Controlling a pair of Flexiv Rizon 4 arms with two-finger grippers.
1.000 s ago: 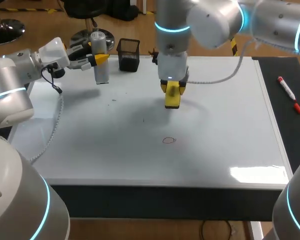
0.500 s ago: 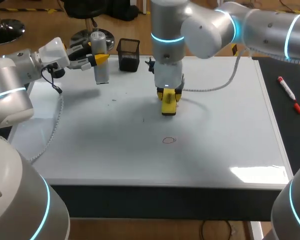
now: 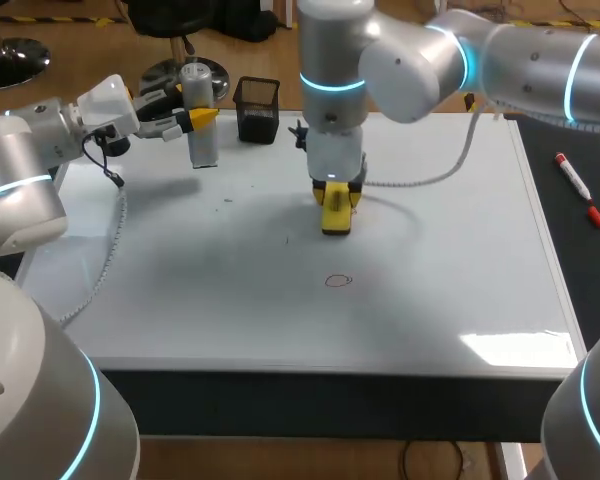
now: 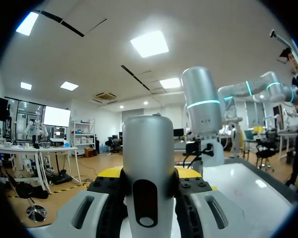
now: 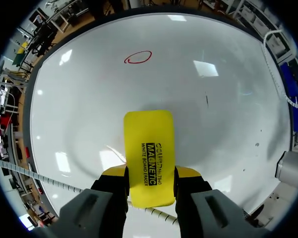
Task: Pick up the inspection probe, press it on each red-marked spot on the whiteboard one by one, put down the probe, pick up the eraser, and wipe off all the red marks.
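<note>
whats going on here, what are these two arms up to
The right arm has its jaws shut on the yellow eraser, held low over the middle of the whiteboard; whether it touches the board cannot be told. One red ring shows on the board, nearer the front edge than the eraser. The left arm holds the silver probe upright in its jaws at the board's far left corner.

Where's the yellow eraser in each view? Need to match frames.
Head: eraser in right gripper, over the whiteboard, behind the red circle.
Left wrist: only a sliver of it shows, just right of the fingers, below the right arm.
Right wrist: eraser between the fingers, red circle ahead.
Shared landmark: the red circle, head and right wrist.
</note>
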